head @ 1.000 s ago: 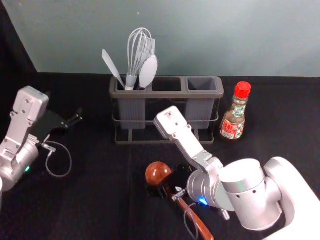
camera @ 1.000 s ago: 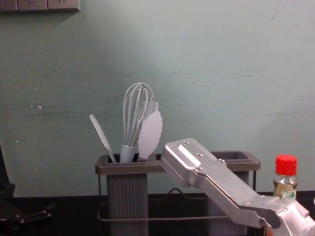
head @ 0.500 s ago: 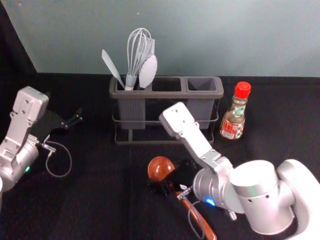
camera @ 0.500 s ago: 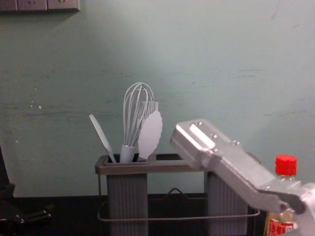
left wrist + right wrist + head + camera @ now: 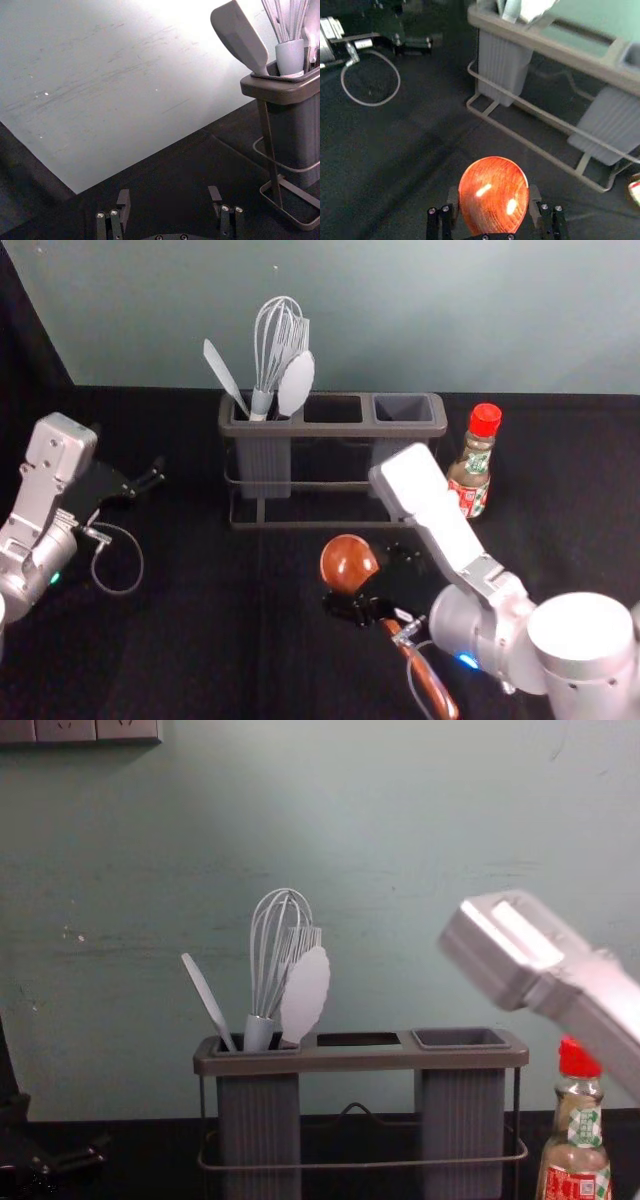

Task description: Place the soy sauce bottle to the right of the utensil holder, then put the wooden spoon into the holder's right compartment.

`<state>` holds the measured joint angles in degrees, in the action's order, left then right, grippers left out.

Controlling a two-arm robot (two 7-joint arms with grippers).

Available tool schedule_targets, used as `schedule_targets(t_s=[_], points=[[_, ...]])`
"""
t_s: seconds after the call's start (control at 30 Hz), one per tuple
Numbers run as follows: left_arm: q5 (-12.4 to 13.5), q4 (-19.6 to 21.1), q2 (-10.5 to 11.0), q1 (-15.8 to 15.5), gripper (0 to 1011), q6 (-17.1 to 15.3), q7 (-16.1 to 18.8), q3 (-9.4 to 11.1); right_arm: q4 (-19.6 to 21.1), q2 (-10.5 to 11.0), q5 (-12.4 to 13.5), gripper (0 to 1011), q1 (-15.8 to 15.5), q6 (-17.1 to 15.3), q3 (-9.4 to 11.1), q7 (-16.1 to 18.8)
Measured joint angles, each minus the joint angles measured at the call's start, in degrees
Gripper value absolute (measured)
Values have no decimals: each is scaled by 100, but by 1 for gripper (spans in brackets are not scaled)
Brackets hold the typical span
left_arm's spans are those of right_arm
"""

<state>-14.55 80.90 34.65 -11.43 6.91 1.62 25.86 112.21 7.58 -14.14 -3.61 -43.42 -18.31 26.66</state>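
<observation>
The soy sauce bottle point(image 5: 470, 475) stands upright to the right of the utensil holder point(image 5: 330, 428). My right gripper point(image 5: 372, 578) is in front of the holder, shut on the wooden spoon point(image 5: 347, 562) near its round head; the handle slants back toward the right arm. In the right wrist view the spoon's head point(image 5: 492, 175) lies between the fingers of the right gripper point(image 5: 494, 195). The holder's right compartment point(image 5: 462, 1038) is empty. Off to the holder's left, my left gripper point(image 5: 150, 478) is parked; in the left wrist view the left gripper point(image 5: 169, 194) stands open around nothing.
A whisk point(image 5: 282, 950), a white spoon-shaped utensil point(image 5: 306, 992) and a spatula point(image 5: 208, 1000) lean in the holder's left compartment. A wall point(image 5: 420, 840) rises behind the black table point(image 5: 200, 640). The right forearm crosses in front of the bottle's side.
My right gripper has moved to the right with the wooden spoon, and its arm shows higher and farther right in the chest view. The left arm, holder and bottle are unmoved.
</observation>
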Motion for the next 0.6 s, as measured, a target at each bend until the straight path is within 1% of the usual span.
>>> schedule_targets(t_s=[0.1, 0.13, 0.17, 0.2, 0.23, 0.27, 0.3, 0.37, 0.4, 0.53, 0.57, 0.6], points=[[0, 0, 0, 0, 1011, 0, 0, 0, 194, 91, 84, 837, -217, 391, 99, -98], [0, 0, 0, 0, 1011, 0, 0, 0, 194, 91, 84, 837, -217, 391, 99, -98], [0, 0, 0, 0, 1011, 0, 0, 0, 271, 127, 134, 837, -319, 587, 153, -153], [0, 0, -1, 0, 1011, 0, 0, 0, 305, 143, 165, 836, -368, 686, 182, -177], [0, 0, 0, 0, 1011, 0, 0, 0, 371, 175, 237, 836, -466, 899, 251, -222], [0, 0, 0, 0, 1011, 0, 0, 0, 398, 194, 276, 836, -523, 1010, 291, -236], [0, 0, 0, 0, 1011, 0, 0, 0, 449, 223, 376, 836, -615, 1225, 372, -256], [0, 0, 0, 0, 1011, 0, 0, 0, 491, 248, 479, 837, -703, 1424, 454, -264], [0, 0, 0, 0, 1011, 0, 0, 0, 524, 271, 578, 836, -788, 1639, 532, -275], [0, 0, 0, 0, 1011, 0, 0, 0, 564, 316, 766, 837, -940, 2063, 679, -310], [0, 0, 0, 0, 1011, 0, 0, 0, 576, 339, 835, 836, -1009, 2251, 736, -328], [0, 0, 0, 0, 1011, 0, 0, 0, 582, 351, 870, 836, -1040, 2337, 762, -344]])
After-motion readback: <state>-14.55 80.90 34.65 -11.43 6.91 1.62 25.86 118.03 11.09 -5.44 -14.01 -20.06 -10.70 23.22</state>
